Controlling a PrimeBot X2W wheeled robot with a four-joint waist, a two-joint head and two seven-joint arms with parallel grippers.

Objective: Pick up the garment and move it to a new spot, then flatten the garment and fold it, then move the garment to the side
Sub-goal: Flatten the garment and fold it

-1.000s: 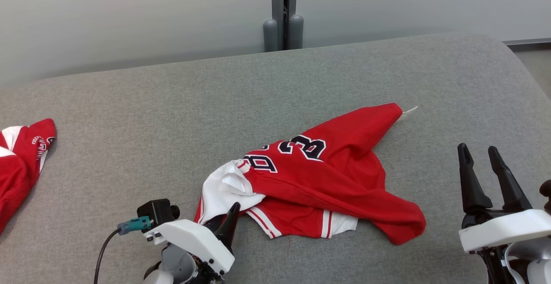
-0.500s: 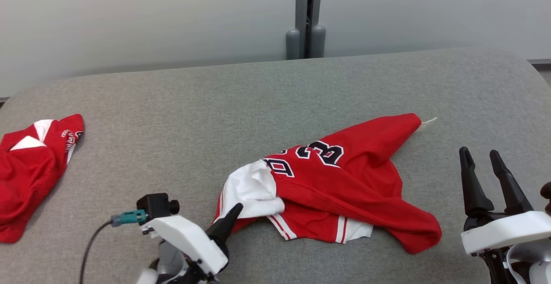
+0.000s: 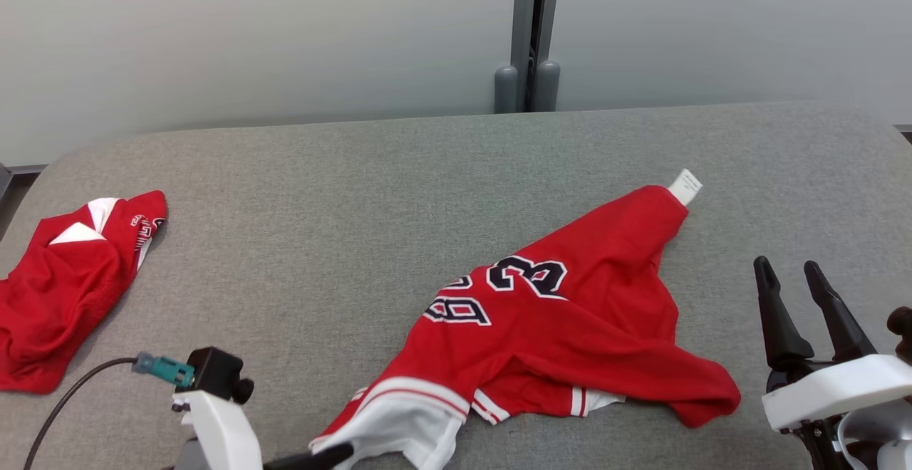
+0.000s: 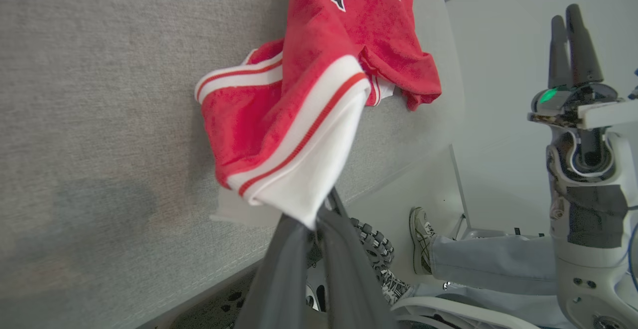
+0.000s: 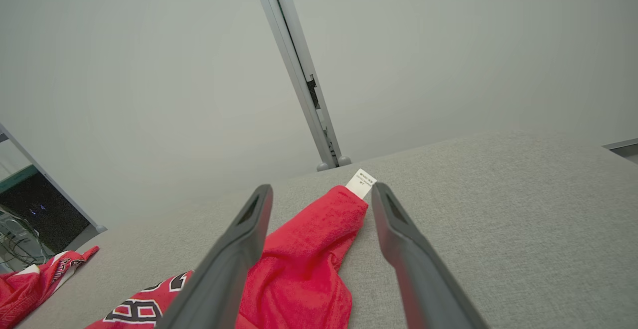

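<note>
The garment (image 3: 570, 320) is a red jersey with dark numbers and white-striped trim, crumpled on the grey padded table (image 3: 342, 192). My left gripper (image 3: 346, 450) sits at the table's near edge, shut on the garment's white hem. In the left wrist view the left gripper (image 4: 321, 209) pinches that white hem (image 4: 309, 179), and the cloth stretches away from it. My right gripper (image 3: 789, 274) stands open to the right of the garment, apart from it. In the right wrist view the right gripper (image 5: 321, 189) frames the garment's far corner (image 5: 319, 229) and its white tag (image 5: 361, 182).
Another red and white garment (image 3: 64, 285) lies bunched at the table's left end. A grey post (image 3: 529, 35) stands against the wall behind the table. In the left wrist view a person's shoe (image 4: 421, 239) and trouser leg show on the floor beside the table.
My left gripper has shut on the white hem and drawn it toward the near edge, stretching the garment out. The head camera has shifted, so the whole picture has slid.
</note>
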